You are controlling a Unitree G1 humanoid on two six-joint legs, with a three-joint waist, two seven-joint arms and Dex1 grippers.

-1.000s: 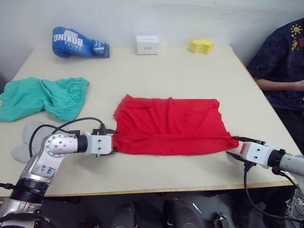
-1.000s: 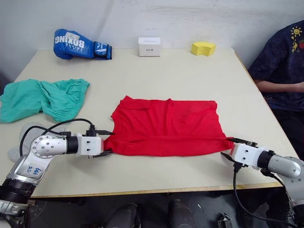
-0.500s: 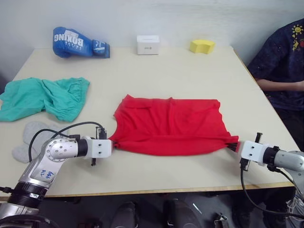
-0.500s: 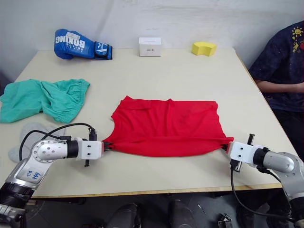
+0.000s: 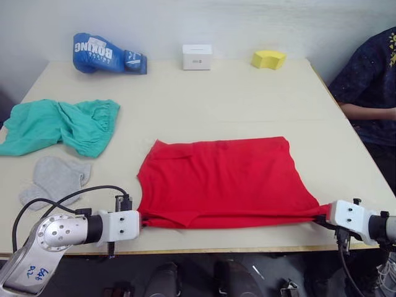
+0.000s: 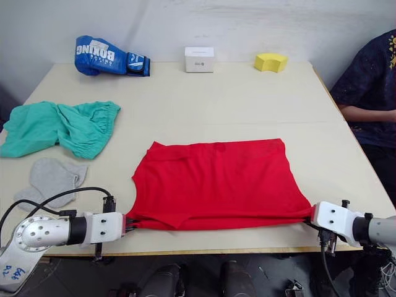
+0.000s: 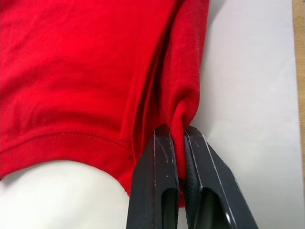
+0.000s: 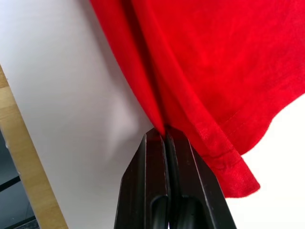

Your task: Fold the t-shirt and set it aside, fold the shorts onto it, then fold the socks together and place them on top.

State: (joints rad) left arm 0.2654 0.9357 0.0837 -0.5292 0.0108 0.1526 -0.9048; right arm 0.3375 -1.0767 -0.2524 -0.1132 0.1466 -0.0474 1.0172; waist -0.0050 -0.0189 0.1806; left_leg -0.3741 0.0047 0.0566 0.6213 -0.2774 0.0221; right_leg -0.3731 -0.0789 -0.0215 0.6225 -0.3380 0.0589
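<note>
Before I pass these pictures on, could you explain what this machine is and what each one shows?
It is a humanoid robot with two arms, each ending in two black fingers. Two pictures come from cameras on its head, looking down over a table; the other two come from cameras on its wrists, looking along the fingers. The left gripper and the right gripper are each shut on a near corner of the red t-shirt, which lies spread between them. To the robot's left lie green shorts and grey socks. At the far edge are a blue boxing glove, a white box and a yellow sponge. A person sits on the right.
</note>
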